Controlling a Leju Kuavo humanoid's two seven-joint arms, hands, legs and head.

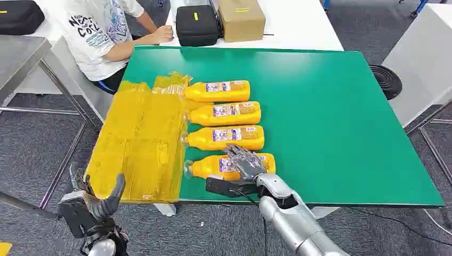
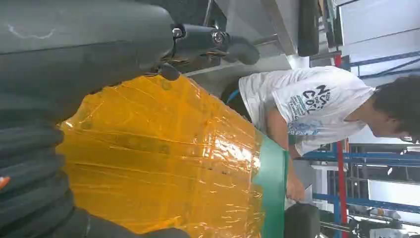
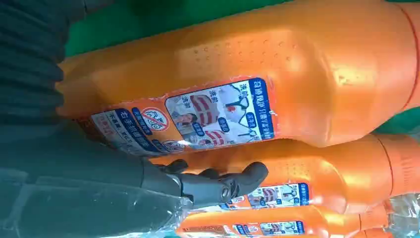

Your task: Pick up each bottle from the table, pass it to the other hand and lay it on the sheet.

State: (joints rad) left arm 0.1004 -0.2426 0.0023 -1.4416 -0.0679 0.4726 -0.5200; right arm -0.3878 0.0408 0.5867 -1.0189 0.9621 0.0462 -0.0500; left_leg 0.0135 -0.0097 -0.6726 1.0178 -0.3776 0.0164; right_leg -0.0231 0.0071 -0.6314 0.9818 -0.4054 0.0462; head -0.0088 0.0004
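The left hand (image 1: 98, 200) hangs off the table's near edge, fingers spread, holding nothing. The right hand (image 1: 246, 161) lies over the nearest bottle (image 1: 213, 167), fingers draped on its label; whether it grips cannot be told. Four bottles lie in a row on the green table (image 1: 330, 117), caps toward the yellow sheet (image 1: 139, 141) on the left. A person (image 1: 104, 29) sits at the far left.
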